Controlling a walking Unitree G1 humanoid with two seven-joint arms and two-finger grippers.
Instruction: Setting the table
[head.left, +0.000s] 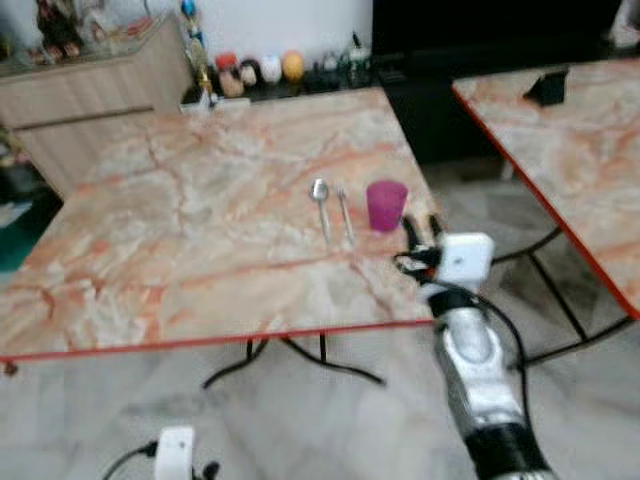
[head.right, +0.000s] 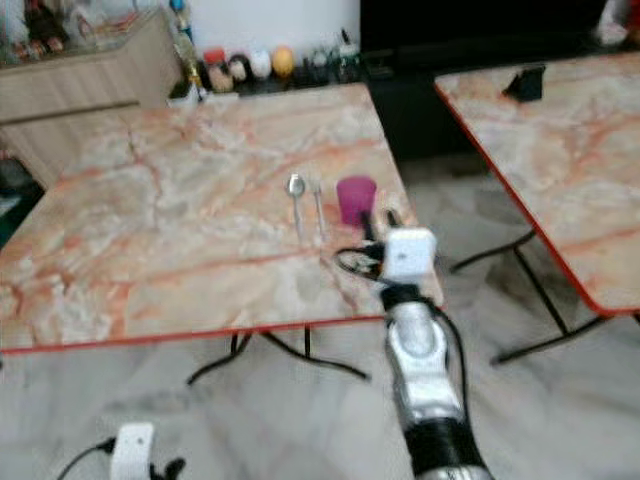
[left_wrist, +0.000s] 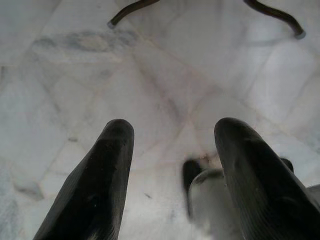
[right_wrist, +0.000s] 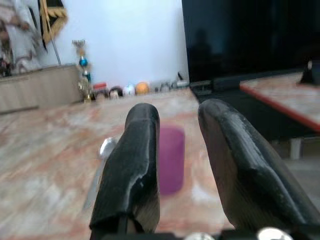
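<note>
A purple cup (head.left: 386, 205) stands upright near the right edge of the marble table (head.left: 180, 220). Just left of it lie a spoon (head.left: 320, 198) and a second thin piece of cutlery (head.left: 345, 215), side by side. My right gripper (head.left: 422, 232) is at the table's right front corner, a little short of the cup and apart from it. In the right wrist view the right gripper (right_wrist: 179, 111) is open, and the cup (right_wrist: 171, 160) shows beyond the gap between its fingers. My left gripper (left_wrist: 172, 150) hangs low over the floor, open and holding nothing.
A second marble table (head.left: 570, 140) with a red rim stands to the right, carrying a small black object (head.left: 547, 87). A floor gap separates the tables. Behind are a wooden cabinet (head.left: 100, 90), small ornaments (head.left: 260, 68) and a dark TV unit (head.left: 480, 30). Black table legs (head.left: 300, 360) curve below.
</note>
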